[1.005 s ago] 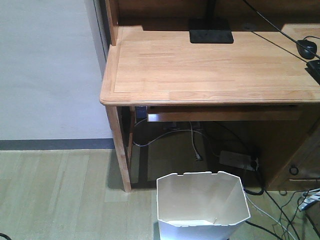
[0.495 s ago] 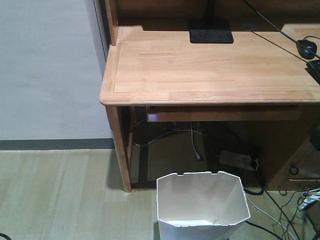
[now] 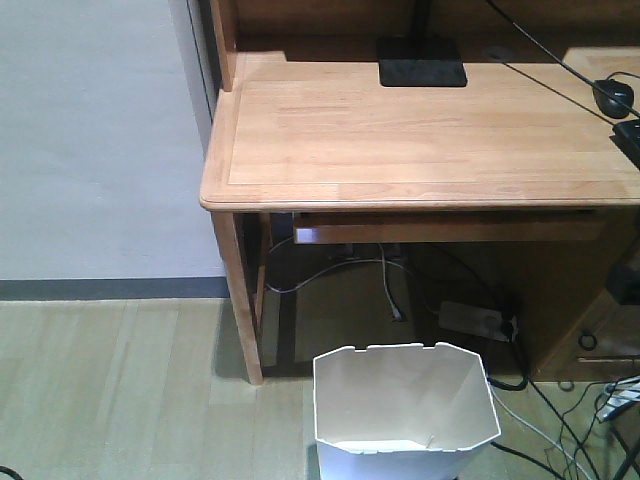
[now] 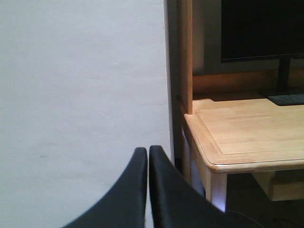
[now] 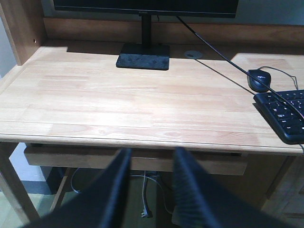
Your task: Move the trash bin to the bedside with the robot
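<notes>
Evidently pre-grasp stage: white trash bin (image 3: 405,400), thin octagonal rim, cream inside, empty, sits upright on floor (image 3: 110,390) just in front of desk (image 3: 420,140), untouched; left end effector (image 4: 148,151) fingers together, right end effector (image 5: 153,152) fingers apart, both at desk ht; next prob. lower right one onto rim, bed not in view.

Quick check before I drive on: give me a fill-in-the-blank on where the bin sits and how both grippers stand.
The trash bin stands on the floor in front of the ____.
The left gripper is ____, holding nothing.
The right gripper is ____, holding nothing.
The mouse lies beside the ____.
Missing words: desk; shut; open; keyboard.
</notes>
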`<state>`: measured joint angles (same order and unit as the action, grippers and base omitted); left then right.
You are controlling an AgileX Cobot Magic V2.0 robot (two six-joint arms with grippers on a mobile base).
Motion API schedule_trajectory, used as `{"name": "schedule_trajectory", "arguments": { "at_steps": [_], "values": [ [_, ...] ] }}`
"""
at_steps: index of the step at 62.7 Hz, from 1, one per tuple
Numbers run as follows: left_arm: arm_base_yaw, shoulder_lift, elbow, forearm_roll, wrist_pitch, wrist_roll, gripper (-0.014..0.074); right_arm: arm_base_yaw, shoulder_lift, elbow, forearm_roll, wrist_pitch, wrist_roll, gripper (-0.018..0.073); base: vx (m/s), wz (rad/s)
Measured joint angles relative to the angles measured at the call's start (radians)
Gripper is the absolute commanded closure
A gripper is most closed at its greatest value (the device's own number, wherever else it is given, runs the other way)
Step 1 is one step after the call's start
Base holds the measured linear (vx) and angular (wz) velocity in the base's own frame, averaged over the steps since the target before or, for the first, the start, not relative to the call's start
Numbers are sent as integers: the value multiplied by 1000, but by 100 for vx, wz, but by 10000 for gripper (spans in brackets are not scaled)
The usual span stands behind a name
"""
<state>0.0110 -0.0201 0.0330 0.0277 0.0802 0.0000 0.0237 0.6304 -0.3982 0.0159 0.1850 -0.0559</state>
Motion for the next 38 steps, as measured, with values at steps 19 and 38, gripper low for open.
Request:
{"name": "schedule_trajectory", "arguments": {
  "at_steps": [19,38],
  "values": [
    [0,0,0,0,0,0,603,0,5,0,5,17,1,64,0,0],
    [0,0,0,0,0,0,603,0,157,-110,18,131,1,64,0,0]
  ]
}}
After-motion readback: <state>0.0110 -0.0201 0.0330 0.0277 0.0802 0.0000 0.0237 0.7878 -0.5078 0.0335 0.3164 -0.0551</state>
